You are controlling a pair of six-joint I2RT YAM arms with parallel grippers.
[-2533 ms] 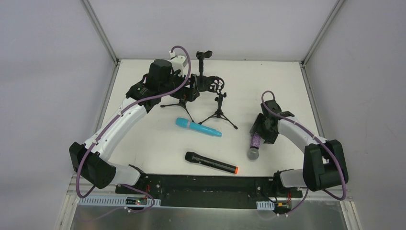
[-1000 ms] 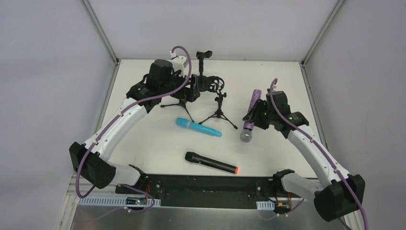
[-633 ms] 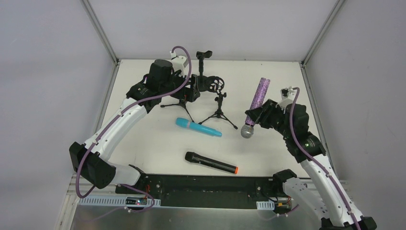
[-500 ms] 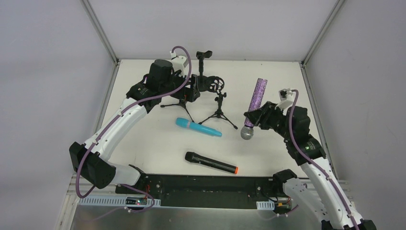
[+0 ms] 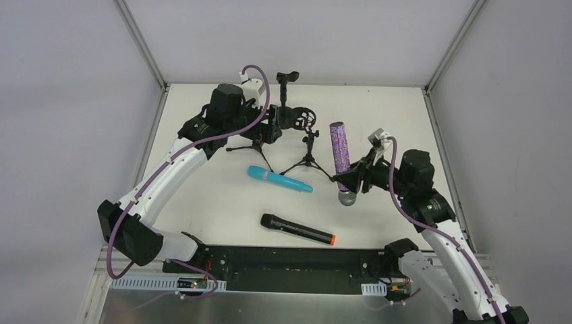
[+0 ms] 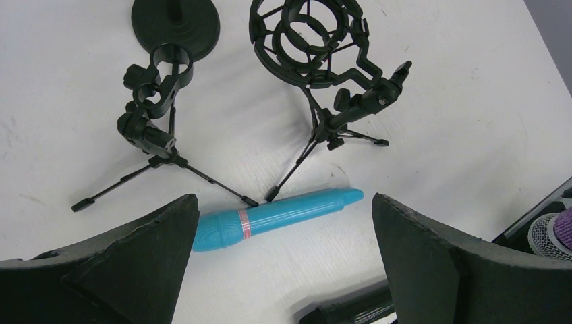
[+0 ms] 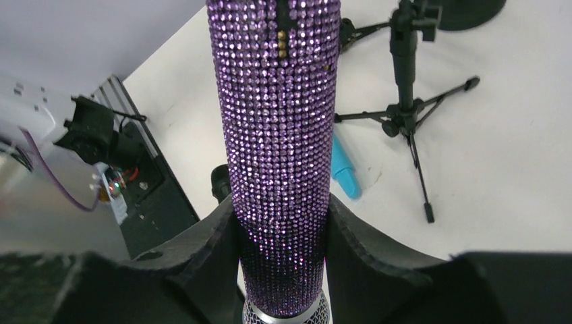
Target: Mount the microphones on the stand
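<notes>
Purple microphone (image 5: 338,145) | head down | pinched in right end effector (image 5: 351,181) | left end effector (image 6: 283,206) spread

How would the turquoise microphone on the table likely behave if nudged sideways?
The turquoise microphone looks round and lies flat, so it would probably roll. It seems a rigid stick, unlikely to bend. Its narrower tail may make it roll in a curve.

A white table (image 5: 202,202) holds a turquoise microphone (image 5: 279,179) lying near its middle, a black microphone (image 5: 297,229) with an orange end ring lying nearer, and farther back a clip tripod stand (image 6: 152,128), a shock-mount tripod stand (image 5: 308,152) to its right and a round-based stand (image 5: 288,77) farthest.
</notes>
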